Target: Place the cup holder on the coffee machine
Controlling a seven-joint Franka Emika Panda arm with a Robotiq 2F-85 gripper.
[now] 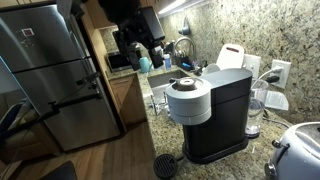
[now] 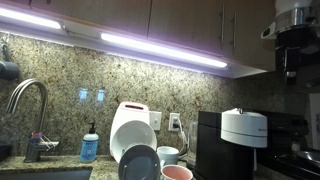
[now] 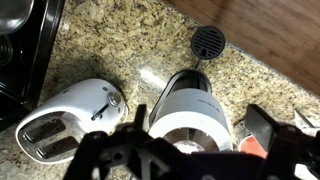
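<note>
The cup holder (image 1: 165,165) is a small round black disc with a grille top. It lies on the granite counter near its edge, in front of the coffee machine (image 1: 213,112), and also shows in the wrist view (image 3: 208,42). The coffee machine is tall and black with a round silver-grey head, seen from above in the wrist view (image 3: 190,108) and from the side in an exterior view (image 2: 240,140). My gripper (image 3: 200,122) is open and empty, high above the machine's head. It shows in both exterior views (image 1: 148,52) (image 2: 290,50).
A white-and-chrome toaster (image 3: 62,118) (image 1: 300,150) stands beside the machine. A pink cup (image 3: 255,148) sits on the machine's other side. A dish rack with plates (image 2: 135,140), a faucet (image 2: 28,100) and a steel fridge (image 1: 50,75) are nearby. The wooden floor (image 3: 280,40) lies beyond the counter edge.
</note>
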